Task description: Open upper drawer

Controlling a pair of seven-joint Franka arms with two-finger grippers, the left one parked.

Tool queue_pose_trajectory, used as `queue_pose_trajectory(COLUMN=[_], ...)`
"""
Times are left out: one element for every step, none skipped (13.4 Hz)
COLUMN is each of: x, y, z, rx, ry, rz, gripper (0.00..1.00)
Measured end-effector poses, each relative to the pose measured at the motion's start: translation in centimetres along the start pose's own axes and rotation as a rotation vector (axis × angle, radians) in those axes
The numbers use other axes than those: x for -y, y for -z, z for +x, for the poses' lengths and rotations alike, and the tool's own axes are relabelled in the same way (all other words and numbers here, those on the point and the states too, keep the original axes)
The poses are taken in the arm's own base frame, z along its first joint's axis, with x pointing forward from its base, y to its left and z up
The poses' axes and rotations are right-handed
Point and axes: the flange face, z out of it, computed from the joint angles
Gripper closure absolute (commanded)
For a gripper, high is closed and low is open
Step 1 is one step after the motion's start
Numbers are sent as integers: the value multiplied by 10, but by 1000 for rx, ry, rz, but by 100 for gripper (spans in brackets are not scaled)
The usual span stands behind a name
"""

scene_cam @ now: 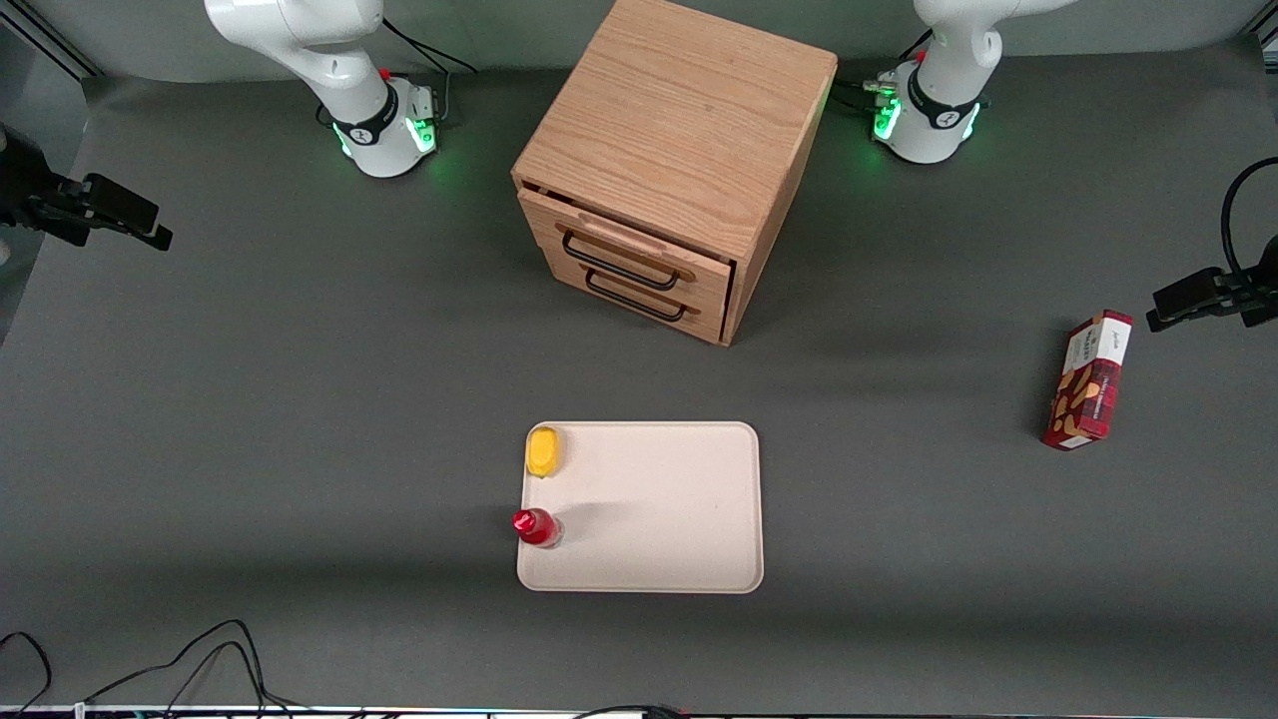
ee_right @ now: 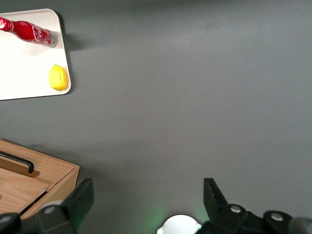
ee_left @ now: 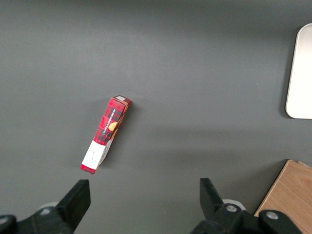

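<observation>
The wooden cabinet [scene_cam: 679,120] stands at the middle of the table, farther from the front camera than the tray. The upper drawer [scene_cam: 624,235] has a black wire handle [scene_cam: 619,262] and sits pushed in, with a thin dark gap along its top edge. The lower drawer [scene_cam: 659,290] is under it with a like handle. My right gripper [scene_cam: 150,232] hangs above the table toward the working arm's end, well apart from the cabinet. It is wide open and empty [ee_right: 146,195]. The cabinet's corner and one black handle [ee_right: 17,163] show in the right wrist view.
A cream tray [scene_cam: 679,559] lies nearer the front camera than the cabinet, with a lemon [scene_cam: 544,451] and a red bottle [scene_cam: 537,526] on it. A red box [scene_cam: 1090,379] lies toward the parked arm's end. Cables lie at the table's front edge.
</observation>
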Motion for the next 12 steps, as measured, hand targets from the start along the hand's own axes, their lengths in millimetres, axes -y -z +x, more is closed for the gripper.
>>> queue_pose_trajectory(x=[0, 0, 0, 0, 0, 0, 1, 3, 6, 10, 15, 22], y=[0, 0, 0, -1, -2, -2, -1, 2, 5, 7, 7, 7], z=[0, 0, 1, 1, 2, 3, 3, 2, 1, 1, 0, 0], rx=[0, -1, 0, 1, 3, 3, 1, -4, -9, -13, -14, -14], ry=[0, 0, -1, -2, -2, -2, 3, 23, 66, 123, 192, 271], rz=[0, 0, 0, 0, -1, -1, 0, 5, 15, 24, 35, 53], gripper=[0, 0, 0, 0, 0, 0, 0, 0, 0, 0, 0, 0])
